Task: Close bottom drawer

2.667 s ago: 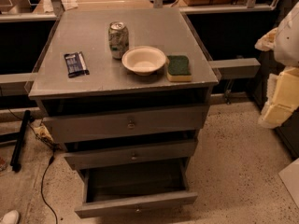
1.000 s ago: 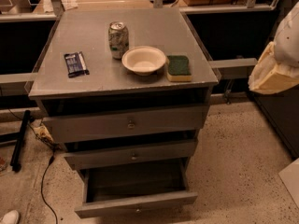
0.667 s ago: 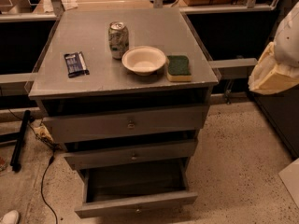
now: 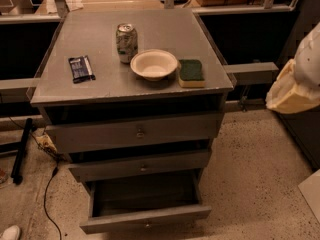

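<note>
Although we can see the gripper [image 4: 293,90] at the right edge of the camera view, pale and cream-coloured, we cannot tell whether it is released or clenched. It hangs level with the top of the grey cabinet [image 4: 165,29], well apart from it to the right. It touches nothing we can make out, and nothing shows in its grasp.

Below and to its left, the bottom drawer [image 4: 145,219] stands pulled out from the base of the cabinet, near the speckled floor [image 4: 250,184]. Its flat grey front is the narrowest of the three, and a small knob sits at the middle of its lower edge. Behind the front we look down into a dark inner box; we can make out nothing in it.

Above it, the middle drawer [image 4: 140,165] juts out a little, and the top drawer [image 4: 136,132], the widest, juts a little too, with dark gaps over both.

On the cabinet top we see a drink can [image 4: 126,43] standing upright and a pale bowl [image 4: 153,64] just in front of it. A green sponge [image 4: 191,72] lies just beside the bowl, and a dark packet [image 4: 81,68] lies flat towards the left. A black cable [image 4: 46,204] trails over the floor at the lower left.
</note>
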Robot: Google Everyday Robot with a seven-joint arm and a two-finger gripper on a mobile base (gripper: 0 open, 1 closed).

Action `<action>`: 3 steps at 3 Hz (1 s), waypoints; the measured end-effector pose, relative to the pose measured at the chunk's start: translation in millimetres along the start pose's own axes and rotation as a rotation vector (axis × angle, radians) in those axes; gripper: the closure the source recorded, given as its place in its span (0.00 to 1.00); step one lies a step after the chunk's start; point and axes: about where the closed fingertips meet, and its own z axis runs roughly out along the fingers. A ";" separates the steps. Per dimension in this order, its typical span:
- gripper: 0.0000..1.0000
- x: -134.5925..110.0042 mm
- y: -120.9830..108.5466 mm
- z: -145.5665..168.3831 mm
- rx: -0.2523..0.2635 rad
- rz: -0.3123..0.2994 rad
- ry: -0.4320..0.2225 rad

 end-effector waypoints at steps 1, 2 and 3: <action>1.00 13.5 23.3 48.1 0.005 0.015 -0.014; 1.00 29.5 47.7 115.9 -0.035 0.035 0.001; 1.00 50.7 67.4 192.4 -0.086 0.066 0.040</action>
